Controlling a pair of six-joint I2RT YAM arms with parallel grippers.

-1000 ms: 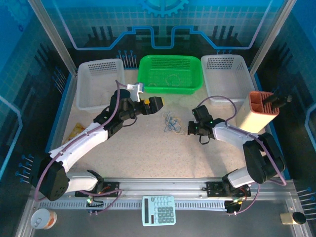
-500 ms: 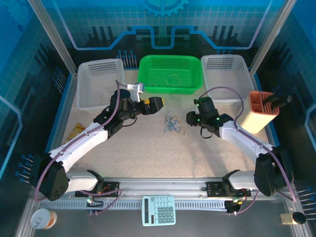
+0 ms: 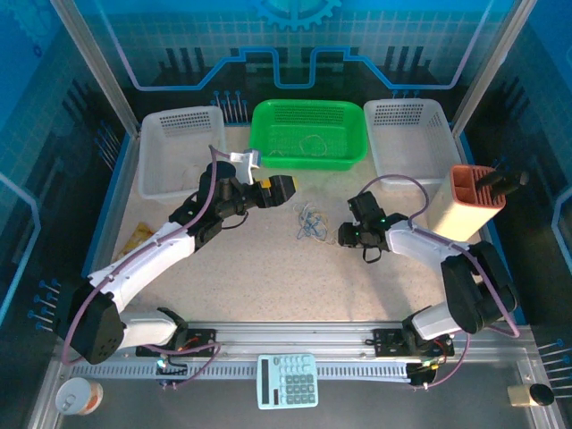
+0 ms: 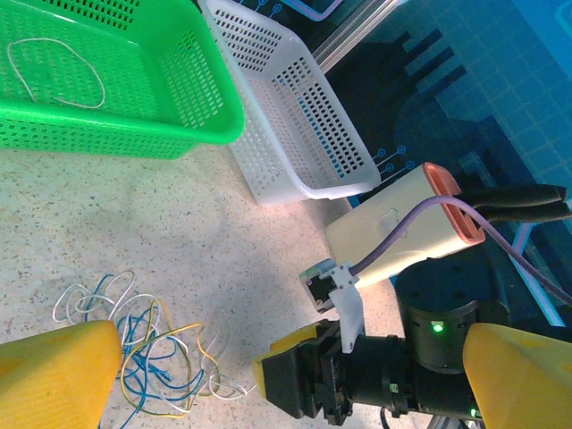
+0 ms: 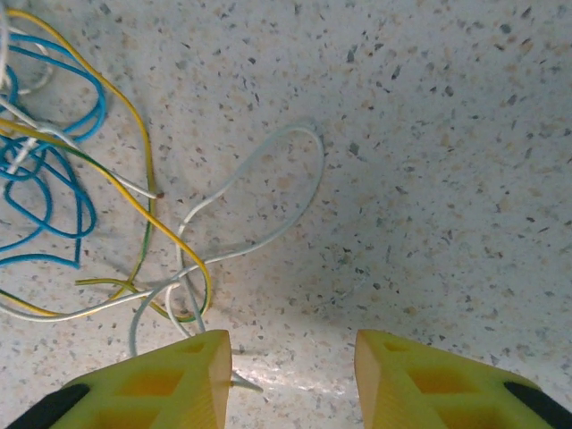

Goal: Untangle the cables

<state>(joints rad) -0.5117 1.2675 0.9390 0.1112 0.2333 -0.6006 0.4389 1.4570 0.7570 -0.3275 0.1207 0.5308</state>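
My station in a robotics lab cell.
I am bolted to an aluminium rail [image 3: 295, 332] at a speckled counter [image 3: 268, 268], walled by blue circuit-printed panels [image 3: 295, 45] and metal frame posts [image 3: 96, 67].

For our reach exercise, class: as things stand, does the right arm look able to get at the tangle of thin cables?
Probably yes. The right gripper hangs open low over the table, a white cable loop of the tangle right at its fingertips; nothing stands between.

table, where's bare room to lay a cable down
Widest bare patch: the table between the cable tangle and the front rail. Crowded: around the tangle, flanked by left hand and right hand, near the green basket.
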